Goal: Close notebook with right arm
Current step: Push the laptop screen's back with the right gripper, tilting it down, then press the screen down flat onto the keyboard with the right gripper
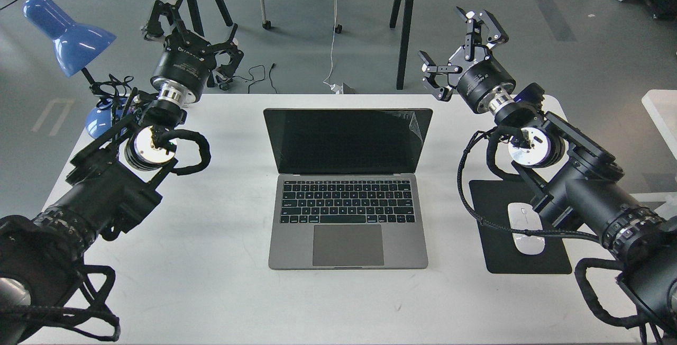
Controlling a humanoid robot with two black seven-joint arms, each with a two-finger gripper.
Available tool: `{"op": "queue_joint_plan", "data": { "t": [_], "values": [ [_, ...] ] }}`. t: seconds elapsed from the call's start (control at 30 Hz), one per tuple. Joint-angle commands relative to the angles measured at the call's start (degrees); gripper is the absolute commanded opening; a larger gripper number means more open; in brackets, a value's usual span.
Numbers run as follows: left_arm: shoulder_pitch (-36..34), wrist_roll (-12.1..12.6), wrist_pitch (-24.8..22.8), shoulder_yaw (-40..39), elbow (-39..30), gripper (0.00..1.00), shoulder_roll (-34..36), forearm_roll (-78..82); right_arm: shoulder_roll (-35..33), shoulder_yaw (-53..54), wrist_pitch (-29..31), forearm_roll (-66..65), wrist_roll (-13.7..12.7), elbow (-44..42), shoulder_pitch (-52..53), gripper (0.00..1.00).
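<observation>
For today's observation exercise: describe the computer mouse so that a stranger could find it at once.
Start at the open laptop in the middle of the white table. To its right lies a black mouse pad, partly under the right arm. The white mouse on it is the only small pale oval there.

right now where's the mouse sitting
In the head view, the white mouse lies on the black mouse pad on the table's right side, right of the open notebook and partly under the right arm.
</observation>
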Motion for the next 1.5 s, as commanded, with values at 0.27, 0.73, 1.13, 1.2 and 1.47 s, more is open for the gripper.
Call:
{"op": "queue_joint_plan", "data": {
  "t": [0.27,0.73,1.13,1.2,1.47],
  "values": [
    [0.00,0.01,-0.08,0.09,0.00,1.00,-0.02,0.05,-10.86,-5.45,0.13,-0.19,-0.50,18.54,-9.40,1.00],
    [0.00,0.01,-0.08,0.00,0.00,1.00,-0.02,-0.04,-16.32,-14.24,0.31,-0.80,-0.06,24.27,-12.74,1.00],
    [0.00,0.01,0.01,0.00,0.00,1.00,-0.02,0.05,-15.53,-20.05,-0.31,-9.23,0.03,24.18,-16.78,1.00],
    [0.00,0.01,-0.08,0.00,0.00,1.00,-0.02,0.05,-15.53,-21.36,-1.27,-10.46,-0.06,24.09,-16.78,1.00],
    [0.00,0.01,-0.08,0.00,0.00,1.00,-0.02,0.05,-15.44,-26.02,-6.11,-11.70,-0.15,24.00,-17.22,1.00]
  ]
}}
